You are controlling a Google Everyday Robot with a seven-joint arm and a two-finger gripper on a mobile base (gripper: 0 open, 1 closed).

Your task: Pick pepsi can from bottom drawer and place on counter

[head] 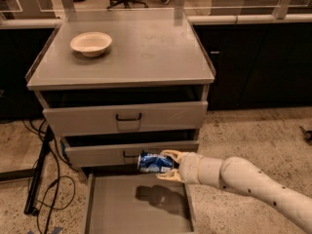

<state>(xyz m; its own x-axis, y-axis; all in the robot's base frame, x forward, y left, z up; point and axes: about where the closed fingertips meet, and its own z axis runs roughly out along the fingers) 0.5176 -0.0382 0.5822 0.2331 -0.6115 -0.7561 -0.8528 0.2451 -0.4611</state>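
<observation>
The pepsi can (154,162) is blue with white markings and lies on its side in the air, in front of the middle drawer. My gripper (167,165) is shut on the can's right end, its cream fingers (170,154) above and below it. The arm comes in from the lower right. The bottom drawer (92,208) is pulled out below the can, its flat grey floor bare apart from the can's shadow. The counter (151,52) is the grey cabinet top, well above the can.
A cream bowl (91,44) sits at the counter's back left. Two upper drawers with black handles (128,116) are slightly open. Black cables and a stand (39,174) lie on the floor at the left. Dark cabinets stand at the right.
</observation>
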